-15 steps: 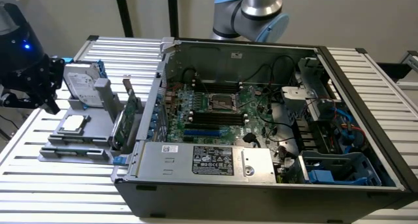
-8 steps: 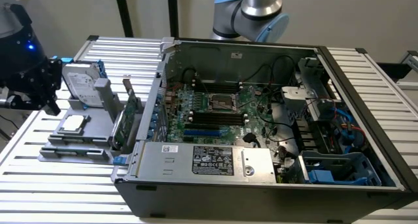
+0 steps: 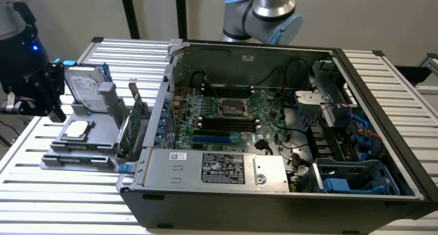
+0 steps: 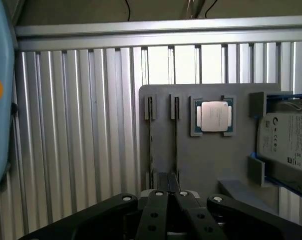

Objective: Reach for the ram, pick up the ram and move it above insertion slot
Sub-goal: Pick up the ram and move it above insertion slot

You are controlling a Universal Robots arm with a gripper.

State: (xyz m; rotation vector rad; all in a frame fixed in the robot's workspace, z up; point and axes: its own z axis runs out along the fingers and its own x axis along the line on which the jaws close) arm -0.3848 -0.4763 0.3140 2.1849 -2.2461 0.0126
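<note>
Gripper (image 4: 167,177) is seen clenched and empty, held near the grey tray (image 4: 210,160), in which the ram (image 4: 175,142) is seated on edge, beside a processor chip (image 4: 213,116).

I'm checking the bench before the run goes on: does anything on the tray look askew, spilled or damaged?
Nothing stands out. On the grey tray, the processor lies flat in its pocket, the ram stick stands straight in its slot, and the hard drive stands square at the tray's edge. No spill or damage shows.
</note>
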